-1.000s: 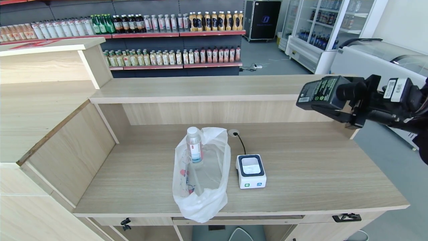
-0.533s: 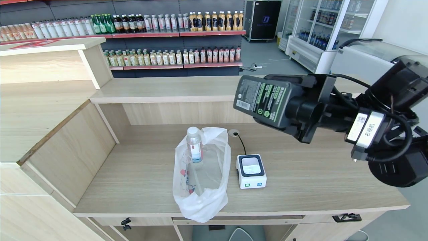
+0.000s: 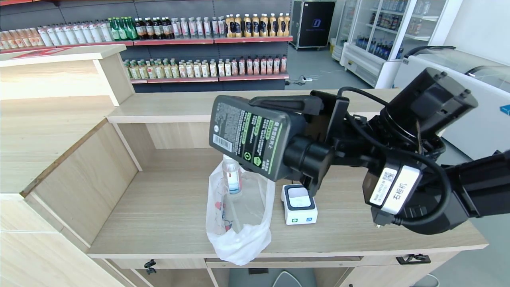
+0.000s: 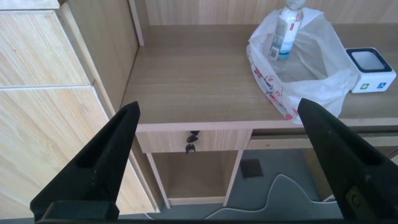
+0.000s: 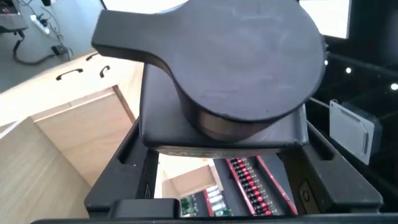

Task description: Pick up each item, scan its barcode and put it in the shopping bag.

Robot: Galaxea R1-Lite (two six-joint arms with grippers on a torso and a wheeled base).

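So the robot looks partway through this one. The white shopping bag sits on the counter just beside the scanner, on the robot's left of it, and there's already a clear drinks bottle standing upright inside, so at least one item looks bagged. The item in play now is a flat dark container with green labels. The right gripper has it clamped between its fingers, held up in the air above the scanner and overlapping the bag's far rim in the head view (how high above the scanner window it really is, hard to say from this angle). Its barcode is on the face turned toward the head camera, not obviously down at the scanner's window, so the scan probably isn't done for this one. Best guess at what's left is tilting that face to the window, then dropping the container into the bag next to the bottle. The left gripper is well away from the scanner, out past the bag and off the counter's front edge, fingers spread wide with nothing in them. No other loose items show near the scanner, so this might be the last one.
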